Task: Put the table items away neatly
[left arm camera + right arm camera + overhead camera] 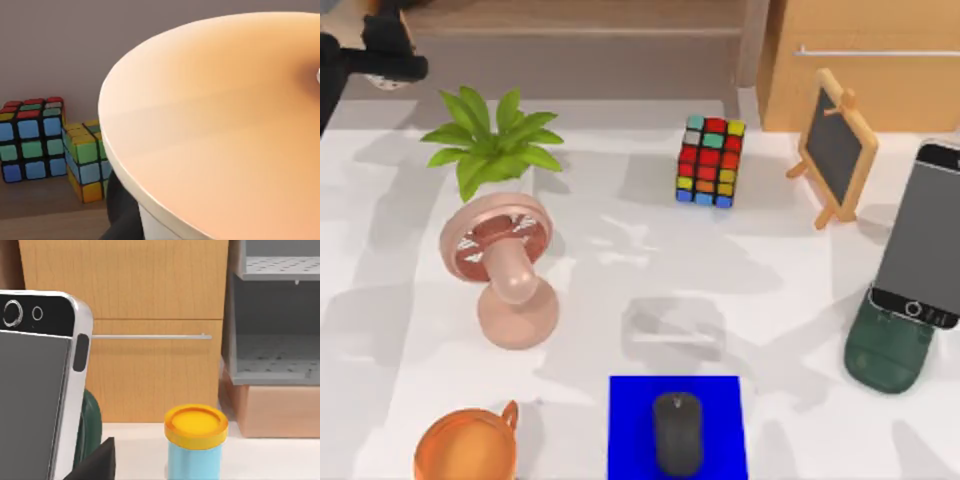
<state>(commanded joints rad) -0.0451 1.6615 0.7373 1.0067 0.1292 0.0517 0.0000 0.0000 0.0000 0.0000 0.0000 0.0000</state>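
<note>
Two task items: one phone and one mouse
Phone: leans, tilted, in a dark green stand at the right edge of the table; in the right wrist view the phone rises close up, camera end upward, with the stand behind it
Mouse: black, lying on a blue mat at the near middle edge, wholly within the mat
Holders: one green stand holding the phone; one orange cup at the near left (what is inside it cannot be told); one blue jar with a yellow lid in the right wrist view, lid on
Cubes: one on the table, toward the back and middle; two more side by side in the left wrist view, and, beside a round pale surface
Other things: one pink fan at the left, one green plant just behind it, one small chalkboard easel between the table cube and the phone
Left arm: a dark part at the far left corner, well apart from both items; whether its fingers are open or closed cannot be told
Right gripper: cannot tell its state either
Backdrop: wooden cabinet with a metal handle, grey shelves beside it
</note>
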